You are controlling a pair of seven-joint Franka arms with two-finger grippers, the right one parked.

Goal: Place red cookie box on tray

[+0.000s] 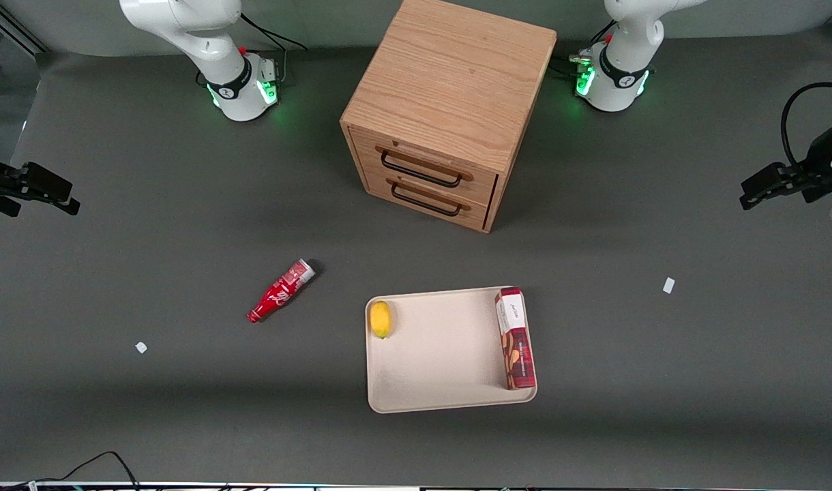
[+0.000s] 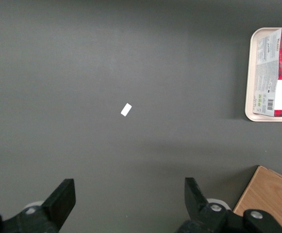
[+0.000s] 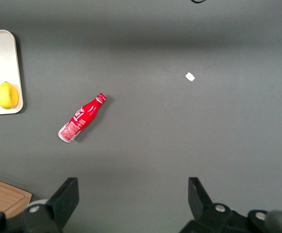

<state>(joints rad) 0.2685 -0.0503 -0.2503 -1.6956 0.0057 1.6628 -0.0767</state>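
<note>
Tabletop (image 1: 184, 225): a plain dark-grey matte sheet covering the whole work area, with soft shadow bands running across it; a pale strip edges it nearest the front camera.
Pincer (image 1: 753, 193): black, at the working arm's end of the tabletop, held above bare grey surface; in the wrist view (image 2: 130, 204) its two fingers stand spread wide with nothing between them.
Red cookie box (image 1: 515, 338): well apart from the pincer, lying flat in the tray along the rim that faces the pincer's end, white end panel pointing toward the cabinet.
Tray (image 1: 436, 354): beige, low-rimmed, toward the middle of the tabletop, nearer the front camera than the cabinet.
Lemon (image 1: 380, 318): in the tray, against the rim farthest from the pincer.
Cabinet (image 1: 450, 102): wooden, two drawers with dark handles, turned at an angle, between the two arm bases; one corner shows in the wrist view.
Bottle (image 1: 280, 290): red, lying on its side toward the parked arm's end, off the tray.
Paper scraps: one white bit (image 1: 668, 285) on the tabletop near the pincer, another (image 1: 141, 348) toward the parked arm's end.
Surroundings: a black cable (image 1: 95, 464) lies at the edge nearest the front camera.
</note>
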